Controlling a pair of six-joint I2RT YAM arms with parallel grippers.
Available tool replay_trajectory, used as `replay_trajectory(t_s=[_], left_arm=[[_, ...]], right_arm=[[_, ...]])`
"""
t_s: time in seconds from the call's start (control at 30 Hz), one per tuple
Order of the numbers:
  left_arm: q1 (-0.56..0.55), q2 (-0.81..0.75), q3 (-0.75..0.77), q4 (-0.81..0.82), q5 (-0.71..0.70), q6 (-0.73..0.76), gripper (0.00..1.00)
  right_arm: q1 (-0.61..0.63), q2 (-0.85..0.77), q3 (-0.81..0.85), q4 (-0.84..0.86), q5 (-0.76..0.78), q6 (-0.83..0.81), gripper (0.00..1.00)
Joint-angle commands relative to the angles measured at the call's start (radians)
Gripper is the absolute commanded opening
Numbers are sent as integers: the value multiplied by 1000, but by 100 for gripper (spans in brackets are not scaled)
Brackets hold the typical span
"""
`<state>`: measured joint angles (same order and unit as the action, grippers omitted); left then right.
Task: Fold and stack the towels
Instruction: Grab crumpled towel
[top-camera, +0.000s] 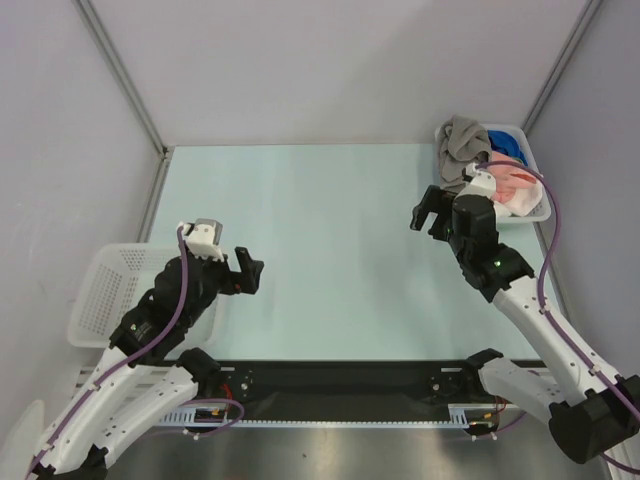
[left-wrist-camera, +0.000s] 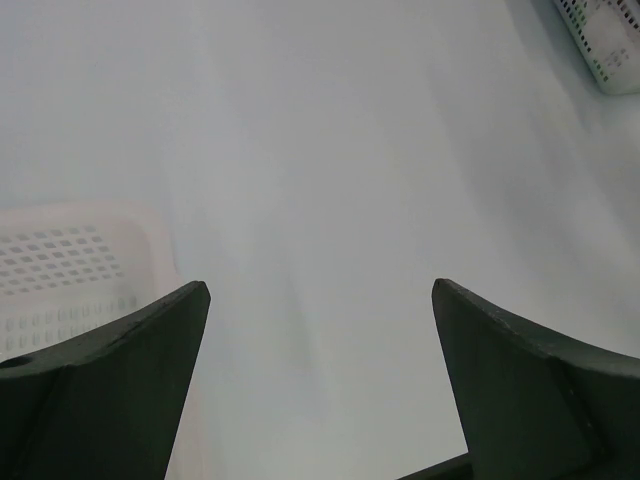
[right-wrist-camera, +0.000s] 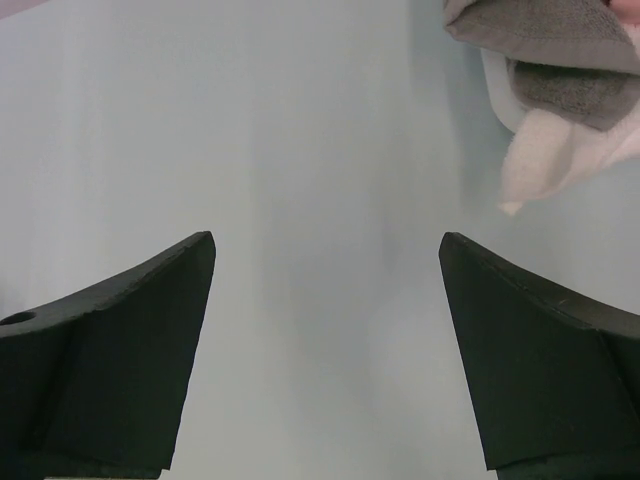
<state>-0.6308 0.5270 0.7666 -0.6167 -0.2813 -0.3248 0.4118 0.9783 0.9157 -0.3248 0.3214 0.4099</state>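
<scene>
Both the left gripper (top-camera: 250, 271) and right gripper (top-camera: 428, 212) are hovering wide open.
Towels (top-camera: 510, 182) are lying heaped in the upper-right basket (top-camera: 530, 217); soft and limp, probably best pinched at the hanging edge of the grey towel (top-camera: 462, 140).

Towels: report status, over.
Both grippers open, empty: left gripper over bare table, right gripper just short of the towels. Towels heaped unfolded in the far-right basket, grey towel on top. Nothing blocking the reach.
</scene>
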Motion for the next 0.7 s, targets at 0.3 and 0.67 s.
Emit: replay_trajectory(t_s=[0.3,0.67], left_arm=[[-6,-4,-1,14,16,-8,100],[-6,1,-1,20,30,-3,100]], right_arm=[[-34,311,350,-100,234,-184,100],[-136,602,546,-152,249,-180,93]])
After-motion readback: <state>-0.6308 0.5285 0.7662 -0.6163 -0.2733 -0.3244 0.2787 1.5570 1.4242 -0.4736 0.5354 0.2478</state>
